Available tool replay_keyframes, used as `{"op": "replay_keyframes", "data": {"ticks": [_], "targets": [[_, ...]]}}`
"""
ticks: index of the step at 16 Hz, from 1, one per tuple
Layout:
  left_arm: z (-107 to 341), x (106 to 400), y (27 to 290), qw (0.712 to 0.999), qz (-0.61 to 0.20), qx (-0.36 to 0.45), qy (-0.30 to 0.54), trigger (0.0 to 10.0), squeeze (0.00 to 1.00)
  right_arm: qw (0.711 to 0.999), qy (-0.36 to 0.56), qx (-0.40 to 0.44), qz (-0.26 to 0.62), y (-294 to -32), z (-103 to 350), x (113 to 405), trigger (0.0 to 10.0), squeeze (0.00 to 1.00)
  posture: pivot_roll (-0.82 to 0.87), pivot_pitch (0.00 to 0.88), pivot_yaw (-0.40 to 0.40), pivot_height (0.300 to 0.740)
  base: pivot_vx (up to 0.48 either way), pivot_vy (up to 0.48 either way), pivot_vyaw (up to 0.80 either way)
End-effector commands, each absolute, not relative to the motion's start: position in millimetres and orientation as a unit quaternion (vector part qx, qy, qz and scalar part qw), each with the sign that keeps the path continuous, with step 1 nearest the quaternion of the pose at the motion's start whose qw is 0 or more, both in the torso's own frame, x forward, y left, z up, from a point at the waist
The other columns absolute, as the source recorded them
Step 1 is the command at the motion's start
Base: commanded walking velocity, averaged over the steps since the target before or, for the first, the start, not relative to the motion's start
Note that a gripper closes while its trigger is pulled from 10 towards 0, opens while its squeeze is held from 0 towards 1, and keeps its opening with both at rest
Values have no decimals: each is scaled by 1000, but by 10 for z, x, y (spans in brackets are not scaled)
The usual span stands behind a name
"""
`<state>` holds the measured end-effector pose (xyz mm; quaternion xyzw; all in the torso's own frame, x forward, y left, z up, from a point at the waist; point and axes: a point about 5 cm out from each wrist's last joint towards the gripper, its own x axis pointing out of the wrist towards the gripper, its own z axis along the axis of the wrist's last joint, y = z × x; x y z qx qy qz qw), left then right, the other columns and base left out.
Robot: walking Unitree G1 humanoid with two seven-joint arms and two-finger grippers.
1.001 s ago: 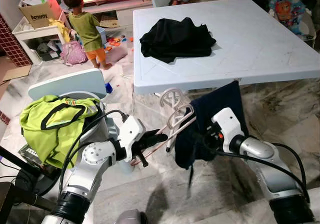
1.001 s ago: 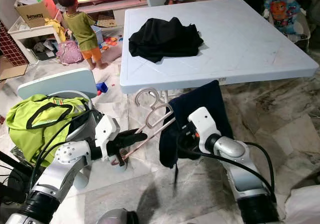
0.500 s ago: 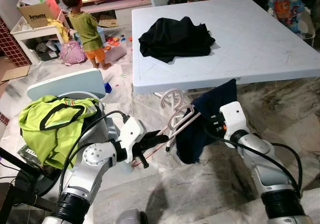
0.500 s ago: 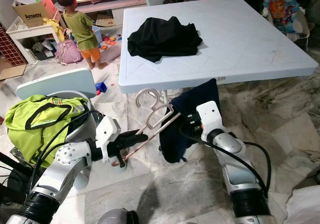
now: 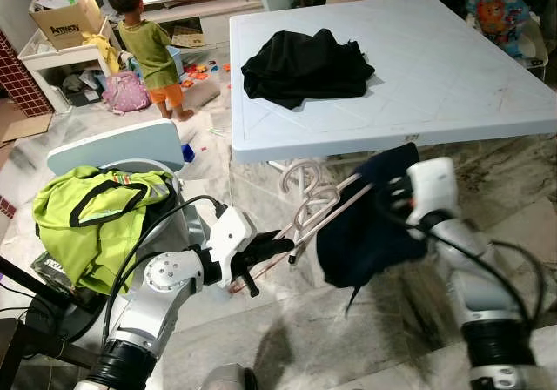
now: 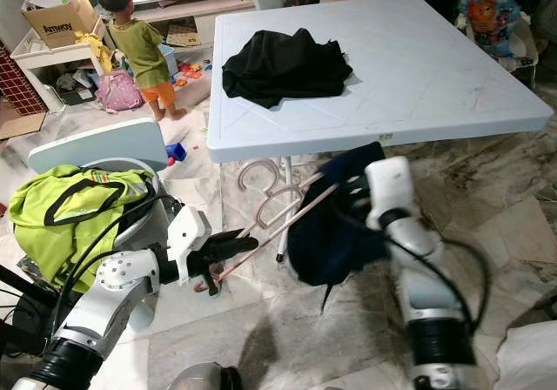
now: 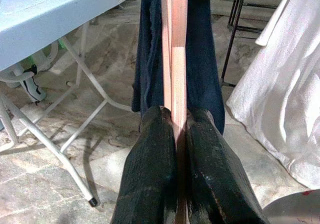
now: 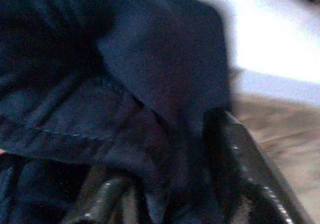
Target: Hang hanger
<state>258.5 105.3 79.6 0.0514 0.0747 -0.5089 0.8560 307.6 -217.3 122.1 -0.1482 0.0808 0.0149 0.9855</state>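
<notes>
1. Fingers of the left gripper (image 7: 175, 134), long, black and scuffed, press together on the flat end of a pale pink hanger (image 7: 176, 49), with no gap left beside the bar.
2. From that grip the hanger (image 5: 315, 209) slants up and away toward the right arm, its two thin rods running side by side and its curled hooks (image 5: 300, 177) standing just below the table's edge.
3. Right gripper (image 8: 200, 184) is buried in a dark navy garment (image 8: 100, 84); soft folds and a stitched seam wrap its dark fingers, and how far they are parted cannot be told.
4. The navy garment (image 5: 370, 225) hangs in a limp bundle from the far end of the hanger, beside the blurred white wrist of the right arm.
5. Above stands a white plastic folding table (image 5: 452, 77) with moulded diagonal lines, and a crumpled black garment (image 5: 306, 66) lies on it.
6. To the robot's left, a lime-green garment (image 5: 91, 220) with black trim is heaped over a pale tub in front of a pale blue chair back (image 5: 117, 146).
7. Marbled stone floor (image 5: 365, 338) lies underneath; a child (image 5: 150, 46) stands farther off among scattered toys.
</notes>
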Motion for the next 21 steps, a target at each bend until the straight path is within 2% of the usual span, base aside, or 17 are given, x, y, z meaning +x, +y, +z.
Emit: {"op": "replay_keyframes", "data": {"ticks": [1, 4, 6, 10, 13, 16, 18, 21], "targets": [[873, 2597, 1071, 855, -512, 67, 56, 0, 0, 985, 47, -162, -19, -2240, 1367, 3111, 0, 0, -57, 0, 54, 740, 0, 0, 0], [847, 2589, 1087, 854, -512, 78, 61, 0, 0, 979, 7, -177, -104, -2421, 1554, 3138, 0, 0, -54, 0, 53, 740, 0, 0, 0], [804, 2546, 1115, 844, -523, 97, 70, 0, 0, 975, -20, -169, -147, -2506, 1684, 3181, 0, 0, -52, 0, 52, 740, 0, 0, 0], [731, 2351, 1244, 813, -562, 94, 122, 0, 0, 963, -14, -173, -207, -2678, 1753, 3297, 0, 0, -37, 0, 46, 740, 0, 0, 0], [697, 2260, 1413, 819, -550, 86, 141, 0, 0, 948, -12, -198, -249, -2825, 1753, 3258, 0, 0, -27, 0, 40, 740, 0, 0, 0], [682, 2201, 1473, 821, -543, 85, 156, 0, 0, 949, -1, -169, -268, -2895, 1670, 3218, 0, 0, -19, 0, 39, 740, 0, 0, 0], [705, 2262, 1517, 847, -506, 84, 142, 0, 0, 948, 10, -169, -268, -2921, 1610, 3177, 0, 0, -20, 0, 41, 740, 0, 0, 0], [810, 2465, 1606, 926, -360, 65, 91, 0, 0, 963, 22, -156, -219, -2882, 1443, 3000, 0, 0, -14, 0, 41, 740, 0, 0, 0]]}}
